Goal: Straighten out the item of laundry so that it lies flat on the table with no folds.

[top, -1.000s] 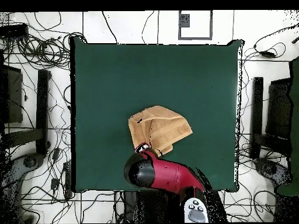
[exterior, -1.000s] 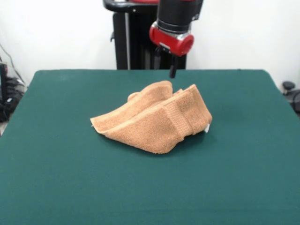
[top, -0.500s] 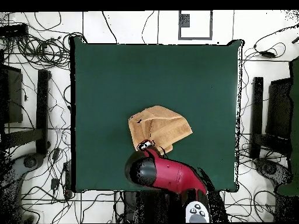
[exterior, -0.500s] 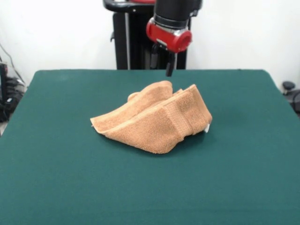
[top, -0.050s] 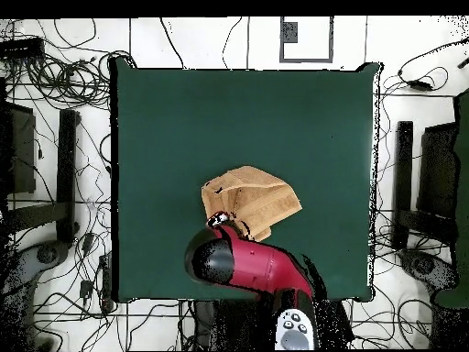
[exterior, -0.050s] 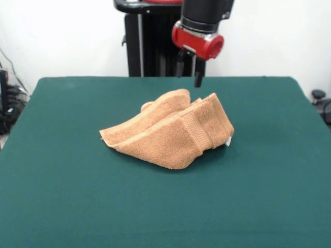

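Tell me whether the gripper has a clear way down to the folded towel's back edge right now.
Probably yes. The gripper hangs open above the towel, just behind its raised back fold, and nothing else lies on the green table between them. A short descent should reach the cloth.

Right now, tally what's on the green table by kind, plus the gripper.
Towel: 1, tan, folded and bunched on the table
White care tag: 1, at the towel's edge
Gripper: 1, jaws open, empty, above the towel's far side
Total: 3
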Robot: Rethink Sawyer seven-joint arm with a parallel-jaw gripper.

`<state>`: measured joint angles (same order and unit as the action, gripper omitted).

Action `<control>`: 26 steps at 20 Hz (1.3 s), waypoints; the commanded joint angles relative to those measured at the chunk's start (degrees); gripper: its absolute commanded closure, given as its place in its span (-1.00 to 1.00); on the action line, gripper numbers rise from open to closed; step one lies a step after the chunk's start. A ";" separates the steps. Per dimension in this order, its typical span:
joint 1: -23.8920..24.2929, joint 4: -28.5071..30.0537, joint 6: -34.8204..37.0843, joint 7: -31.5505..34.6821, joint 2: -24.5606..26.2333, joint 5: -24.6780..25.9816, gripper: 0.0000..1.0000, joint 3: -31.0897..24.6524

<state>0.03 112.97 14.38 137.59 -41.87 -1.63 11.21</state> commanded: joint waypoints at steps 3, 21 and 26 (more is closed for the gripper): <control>-5.92 -5.44 11.26 13.16 1.64 -7.50 -1.00 0.29; 0.07 -5.81 4.01 7.59 5.84 -10.45 -1.00 -8.00; -0.68 -6.36 2.95 8.31 6.71 -10.99 -1.00 -7.88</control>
<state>0.76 109.38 17.85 137.59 -37.28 -9.05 9.80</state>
